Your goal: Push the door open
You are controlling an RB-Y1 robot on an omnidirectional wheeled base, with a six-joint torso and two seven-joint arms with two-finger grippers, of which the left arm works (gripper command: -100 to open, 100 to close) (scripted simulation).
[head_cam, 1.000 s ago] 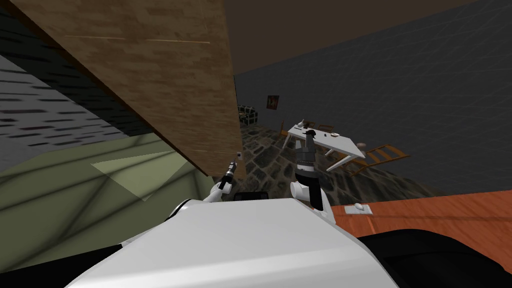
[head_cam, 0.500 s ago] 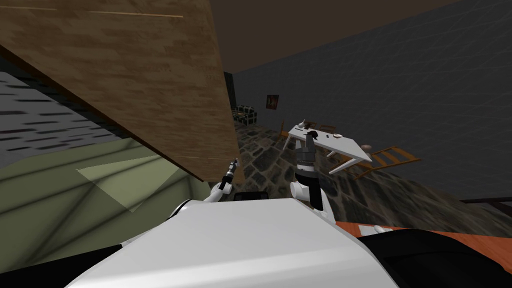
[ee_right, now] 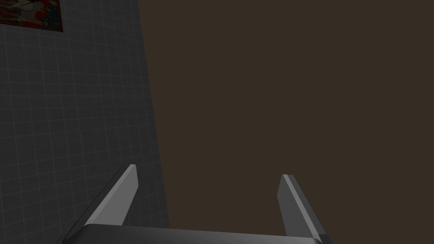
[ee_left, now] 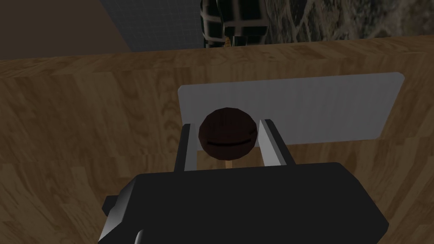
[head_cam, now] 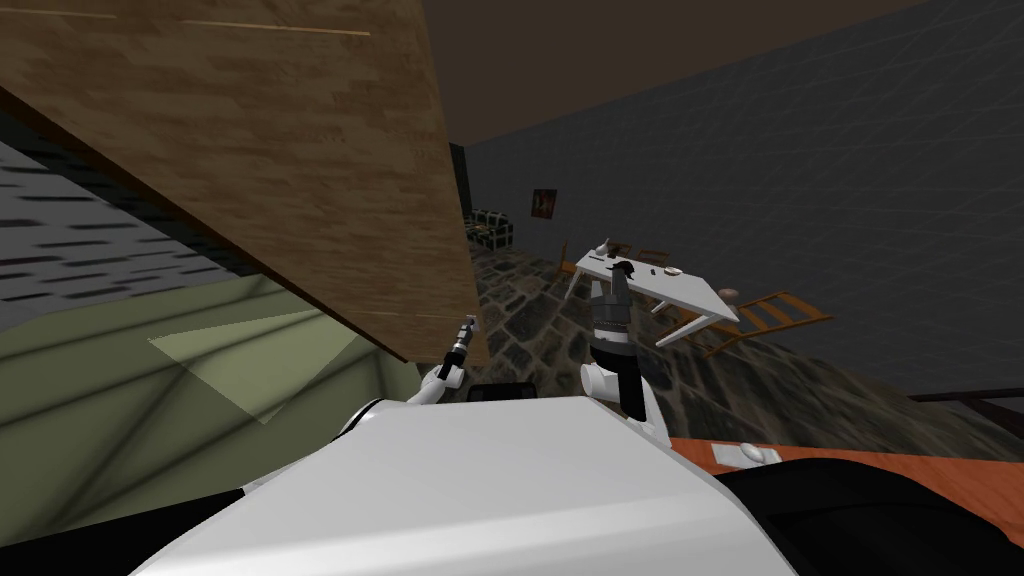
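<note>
A: A stone floor (head_cam: 560, 335) runs ahead of us under a dark gridded wall (head_cam: 800, 170), with a white table (head_cam: 655, 282) at 1 o'clock.

B: And the door?

A: The wooden door (head_cam: 300, 170) fills our 11 o'clock, its free edge toward 12.

B: Our left gripper (ee_left: 227, 126)?

A: It has narrowed its 2 fingers (ee_left: 268, 140) on the dark round knob (ee_left: 227, 137), pressing its sides, in front of a grey plate (ee_left: 322, 106) on the door.

B: Our right gripper (ee_right: 210, 172)?

A: Raised near 12 o'clock, fingers spread wide, holding nothing.
</note>
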